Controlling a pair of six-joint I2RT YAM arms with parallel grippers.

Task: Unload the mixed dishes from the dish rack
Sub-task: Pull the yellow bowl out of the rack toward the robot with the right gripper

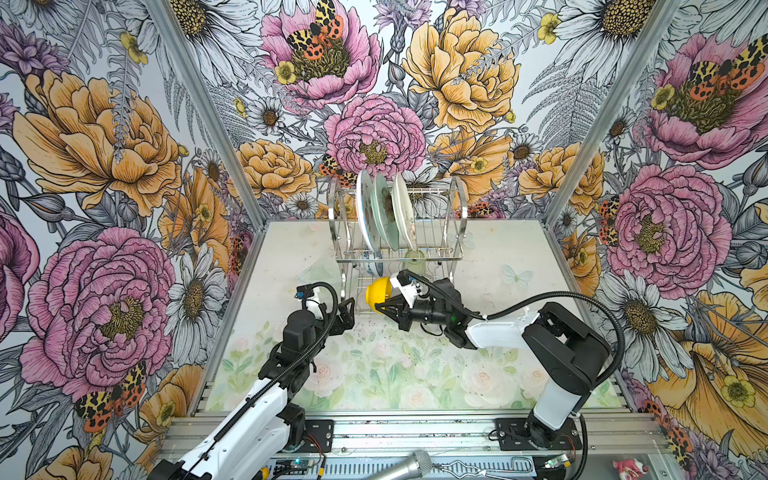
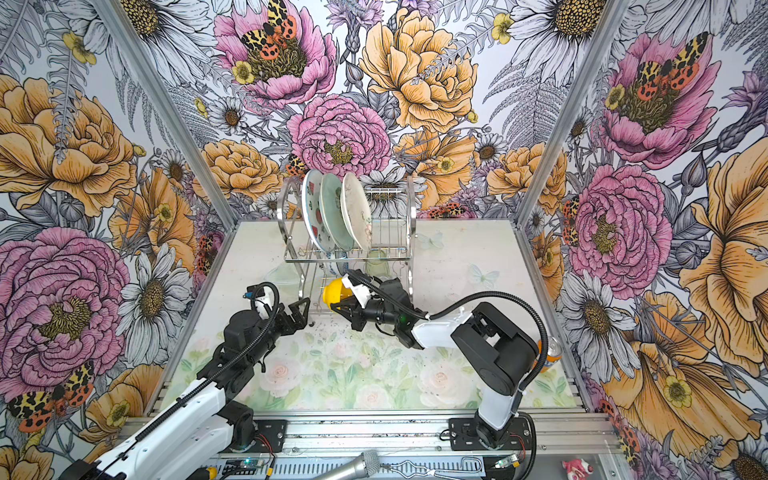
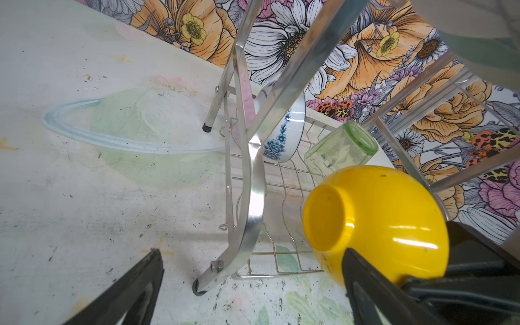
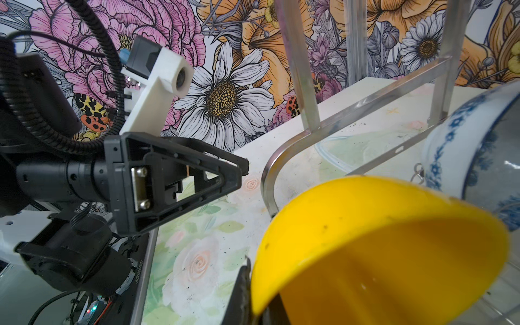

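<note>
Right jaws clamp the glossy yellow bowl (image 1: 376,291) by its rim; draw it clear of the shiny steel wire rack (image 3: 255,180) (left jaws apart).

The walls (image 1: 104,145) around me wore huge pink and orange flowers. The table (image 1: 374,374) under me had a pale rose print, scuffed with dark specks. An orange can (image 2: 550,353) showed near its right edge. Past the front rail (image 1: 415,430) lay a silver microphone (image 1: 409,463), a wire clip (image 1: 453,468) and a pink toy (image 1: 627,467).
</note>
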